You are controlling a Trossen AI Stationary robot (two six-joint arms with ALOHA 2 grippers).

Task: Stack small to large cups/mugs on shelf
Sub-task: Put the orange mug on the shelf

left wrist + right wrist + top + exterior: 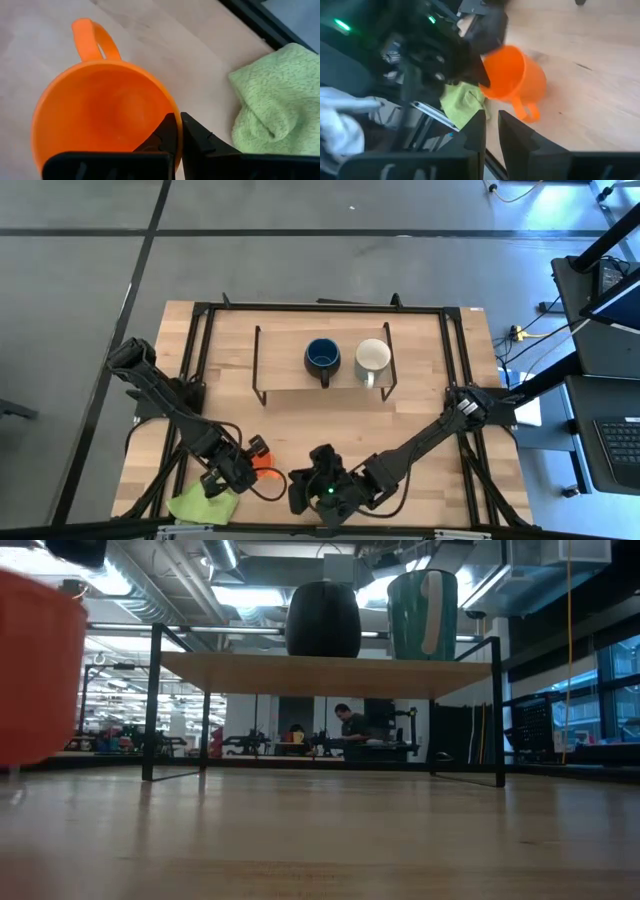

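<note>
1. High view gives me the counter (470,470) first: both arms are at its near edge, with the shelf (285,375) well apart across it.
2. The shelf already carries the dark blue mug (322,357) in the middle and the white mug (372,358) just beside it; the end beyond the blue one is bare, and I judge the small mug belongs there.
3. My left claw (178,131) is clenched on the rim of the orange mug (102,117), one finger inside the wall and one outside. The mug sits tilted in the grip near the counter's front, its handle on the far side from the fingers.
4. The lime-green cloth (272,107) lies just beside the mug, apart from it.
5. The right claw (490,131) waits nearby, its fingers nearly together and holding nothing.
6. To do this step well, I would lift until the mug hangs clear of the cloth, carry it slowly since a rim pinch can pivot, rise above the shelf board before crossing its edge, and set it down upright, apart from the blue mug.
</note>
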